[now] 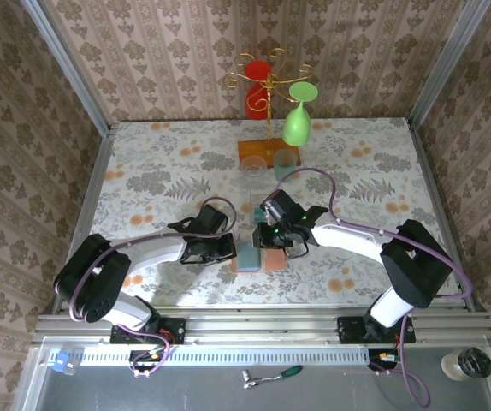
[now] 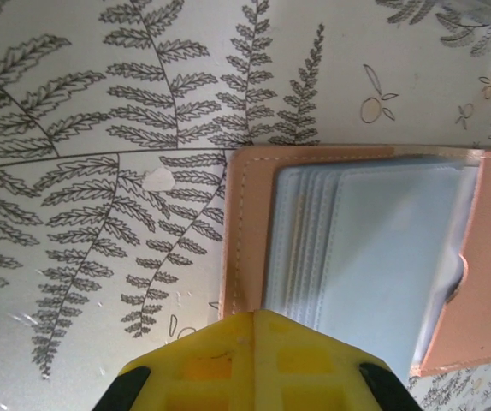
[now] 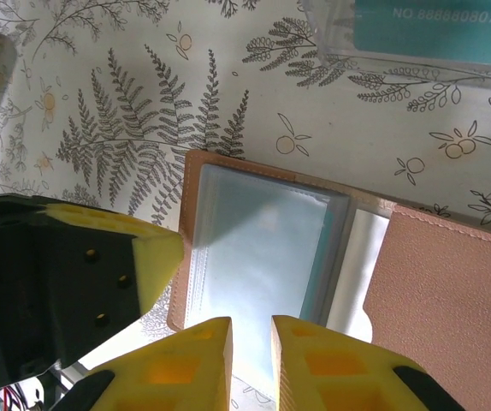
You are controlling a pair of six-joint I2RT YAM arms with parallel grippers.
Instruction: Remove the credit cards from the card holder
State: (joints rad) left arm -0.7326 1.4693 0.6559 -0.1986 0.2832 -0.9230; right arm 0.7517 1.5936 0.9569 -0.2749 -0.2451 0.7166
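Left gripper [image 2: 258,324], fingers closed, touches the open card holder's [image 2: 245,223] edge. Right gripper [image 3: 251,351] hovers over its grey-blue pockets [image 3: 263,248], fingers a slit apart; I cannot tell if they pinch anything. Bare fern-print tablecloth [image 2: 100,171] surrounds it. Just beyond, a teal credit card [image 3: 434,30] lies in a clear tray [image 3: 327,38]; the glass rack [image 1: 269,111] stands far back.

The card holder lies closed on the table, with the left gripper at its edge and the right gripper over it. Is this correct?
No. The card holder lies open, not closed: the right wrist view shows its grey-blue pockets bare and its flap spread aside. The rest is right: it lies on the table, with the left gripper at its edge and the right gripper over it.
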